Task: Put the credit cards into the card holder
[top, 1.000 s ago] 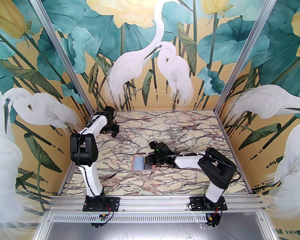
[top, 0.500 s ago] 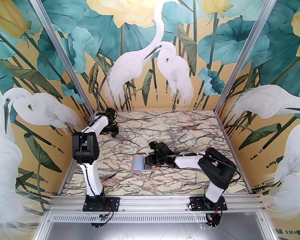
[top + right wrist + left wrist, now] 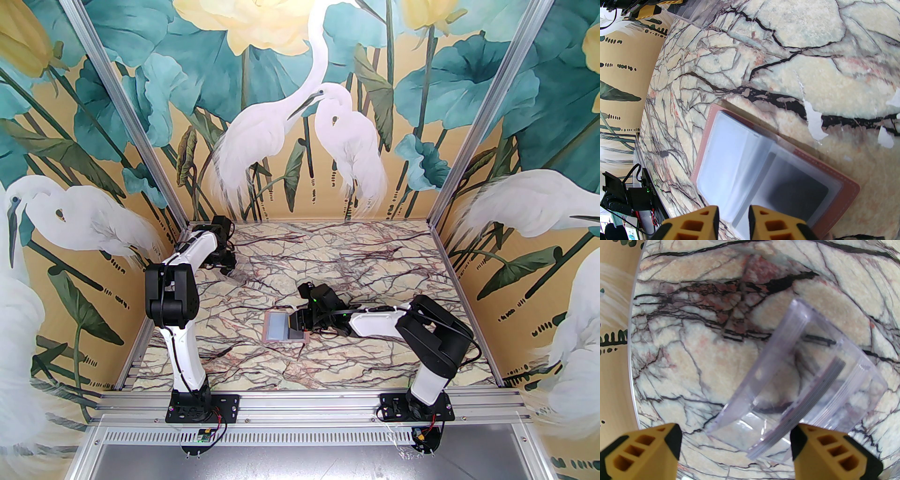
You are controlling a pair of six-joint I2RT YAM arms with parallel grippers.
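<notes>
Left arm is pointing toward 12 o'clock, left gripper gaping wide. Right arm is pointing toward 10 o'clock, right gripper showing a narrow gap.

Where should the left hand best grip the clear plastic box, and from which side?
Probably across the near end of the clear plastic box, from above: its long walls run away from the left hand, and that end sits between its open fingers.

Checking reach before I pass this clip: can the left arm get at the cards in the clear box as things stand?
Probably yes: the left gripper is open right at the clear box, nothing between them. But the card stack stands on edge inside its walls, so pinching looks awkward.
</notes>
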